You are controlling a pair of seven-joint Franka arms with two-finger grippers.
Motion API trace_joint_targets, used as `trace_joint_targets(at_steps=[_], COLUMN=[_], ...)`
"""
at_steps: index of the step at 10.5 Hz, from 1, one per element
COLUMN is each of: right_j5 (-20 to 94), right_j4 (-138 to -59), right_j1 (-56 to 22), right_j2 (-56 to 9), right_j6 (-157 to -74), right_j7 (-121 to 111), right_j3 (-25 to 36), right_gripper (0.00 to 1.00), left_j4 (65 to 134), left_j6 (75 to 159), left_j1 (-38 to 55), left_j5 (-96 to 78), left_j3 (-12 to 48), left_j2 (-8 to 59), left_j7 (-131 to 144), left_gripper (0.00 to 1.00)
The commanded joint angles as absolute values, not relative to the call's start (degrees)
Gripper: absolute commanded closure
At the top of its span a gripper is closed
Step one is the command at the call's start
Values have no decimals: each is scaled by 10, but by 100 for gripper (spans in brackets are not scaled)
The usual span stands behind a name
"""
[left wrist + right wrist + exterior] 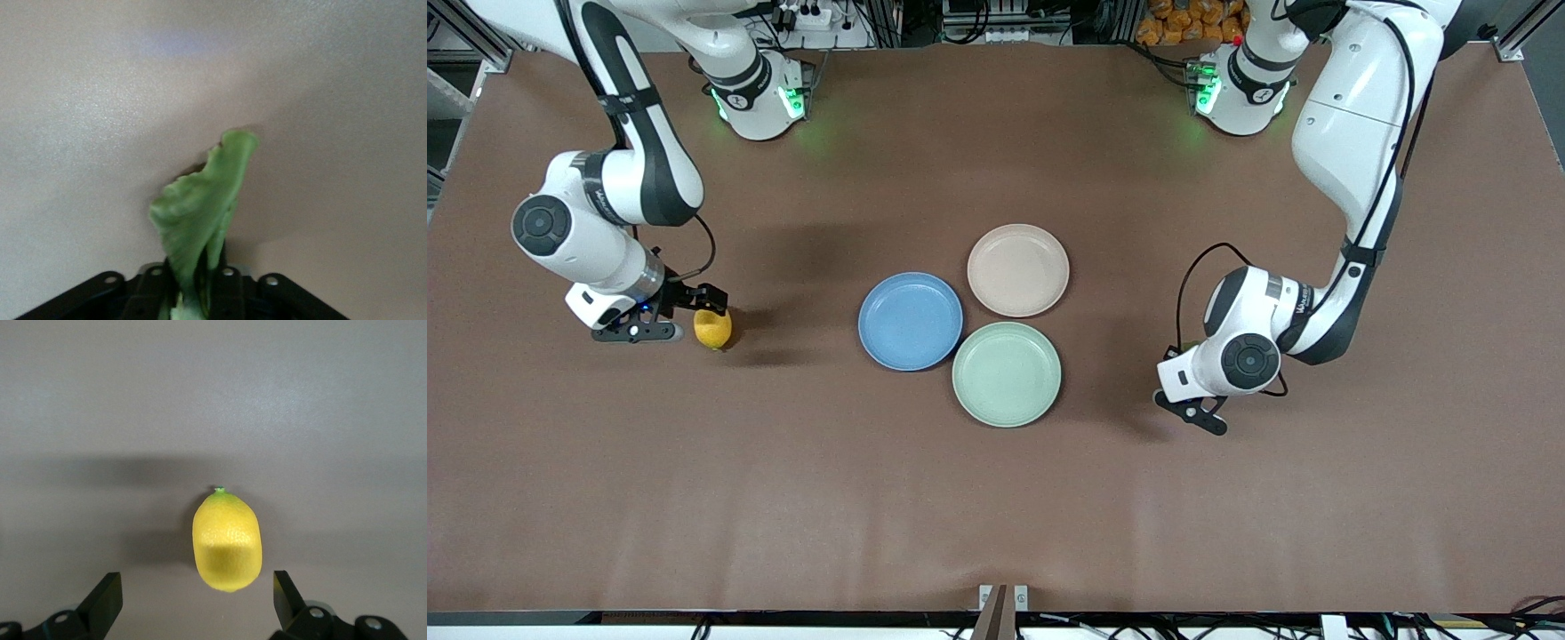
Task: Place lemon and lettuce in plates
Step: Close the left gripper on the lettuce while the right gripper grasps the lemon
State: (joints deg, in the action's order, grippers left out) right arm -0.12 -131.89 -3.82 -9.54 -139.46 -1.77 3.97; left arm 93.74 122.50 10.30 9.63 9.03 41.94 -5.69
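- right gripper (pixel 710 307): raised over the table (pixel 996 498), well toward the right arm's end from the blue plate (pixel 910 321); fingers (pixel 107 603) spread apart with nothing clamped, above the lemon (pixel 227 540).
- lemon (pixel 712 329): lies on the table below the right gripper's parted fingers, its greenish tip pointing away from the wrist; not gripped, well apart from the blue plate.
- left gripper (pixel 200 280): low above the table, toward the left arm's end from the blue plate, apart from all three plates; fingers clenched on the lettuce (pixel 200 213).
- lettuce: pinched at its base in the left gripper, the leaf rising out from between the fingers; hidden under the left wrist in the front view.
- blue plate: nothing on it; touching or just beside the beige-pink plate (pixel 1018 269) and the mint-green plate (pixel 1007 373).
- beige-pink plate: farther from the front camera than the blue plate; nothing on it.
- mint-green plate: nearer to the front camera than the blue plate; nothing on it.
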Motion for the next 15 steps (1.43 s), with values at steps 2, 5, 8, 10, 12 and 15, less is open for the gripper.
trace_joint_targets(at_steps=[2,5,8,10,12,15], right_j5=[7,7,7,7,7,7], right_j4=[-1344,-1354,-1360,-1365,-1373,-1375], right_j1=[-30,-30,-28,-28,-27,-27], right_j2=[-128,-151,-177,-191,-206,-222], right_j6=[-1469,-1513,-1556,-1578,-1609,-1626], right_j7=[-18,-18,-18,-18,-18,-18], right_j3=[35,36,36,36,37,37], right_gripper=[0,0,0,0,0,0], left_j4=[937,935,935,937,938,938], left_j6=[1228,1220,1160,1144,1130,1086], left_j1=[107,110,107,101,106,114], left_j5=[102,98,98,98,98,98], left_j3=[94,96,121,153,185,242], left_j2=[414,392,365,359,359,362], left_j7=[-44,-16,35,74,135,240], left_gripper=[100,100,100,100,100,100])
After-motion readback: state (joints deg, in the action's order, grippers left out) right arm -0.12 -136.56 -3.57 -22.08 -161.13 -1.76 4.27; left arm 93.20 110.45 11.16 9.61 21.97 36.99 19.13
